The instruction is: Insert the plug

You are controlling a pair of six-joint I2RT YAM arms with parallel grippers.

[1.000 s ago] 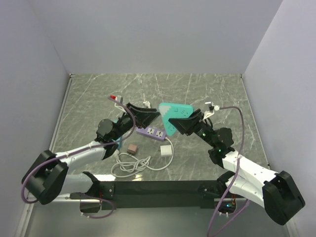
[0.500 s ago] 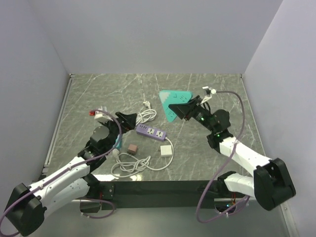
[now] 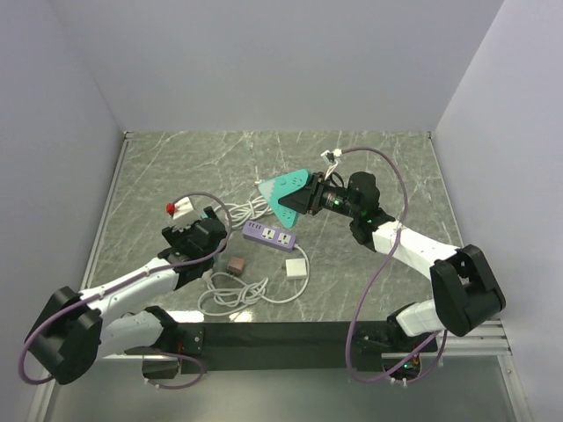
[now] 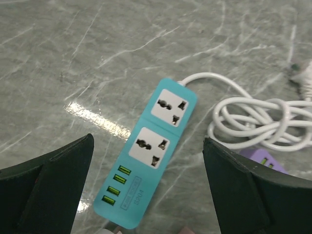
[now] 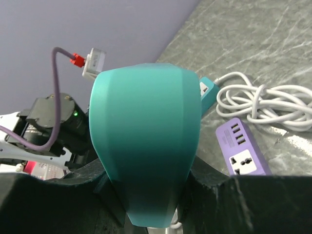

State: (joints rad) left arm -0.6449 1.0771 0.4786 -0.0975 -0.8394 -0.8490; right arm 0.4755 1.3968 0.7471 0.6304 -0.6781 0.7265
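Note:
The plug (image 3: 297,267), a flat white square block, lies on the table with a purple power strip's thin white cable (image 3: 233,295) coiled to its left; neither gripper touches it. My right gripper (image 3: 304,199) is shut on a teal, rounded-triangle power strip (image 3: 283,191) and holds it above the table. That strip fills the right wrist view (image 5: 145,141) between the gripper (image 5: 146,200) fingers. My left gripper (image 3: 199,234) is open and empty, hovering over a cyan power strip (image 4: 150,151) with two sockets, which lies between the gripper's (image 4: 148,195) jaws.
A purple power strip (image 3: 270,236) lies mid-table, also in the right wrist view (image 5: 243,157). A small brownish-pink cube adapter (image 3: 235,264) sits left of the plug. Another coiled white cable (image 3: 252,209) lies behind the purple strip. Grey walls enclose the table.
My right gripper has swung left with the teal strip, now over the table's middle. My left gripper has pulled back left and toward me, off the purple strip.

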